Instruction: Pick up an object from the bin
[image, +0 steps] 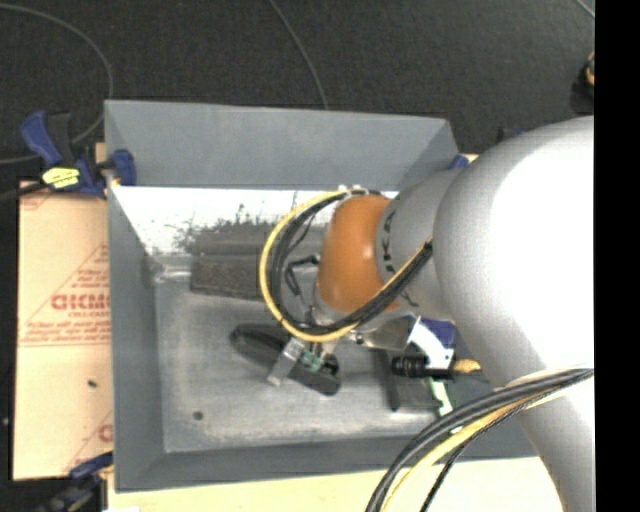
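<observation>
The robot's bulky white arm (520, 250) is looming closest to the lens, filling the 3 o'clock side and reaching over the grey bin (270, 150). Its orange wrist cover (350, 255), ringed by a yellow and black cable loop (266, 270), is hanging above the bin floor. A dark grey block (232, 270) is lying against the back wall at 11 o'clock. The tool (300, 365) is sitting low near the floor's centre, and I cannot tell whether it is wide or narrow. Just beside it, at its 9 o'clock, a black elongated object (258, 345) is lying flat, one end running under the tool. It is looking stiff, light and rather smooth, so gripping across its narrow middle seems safest against slipping. At 3 o'clock a black pen-like thing with a yellow tip (425, 367) is resting near a white and blue item (437, 340).
</observation>
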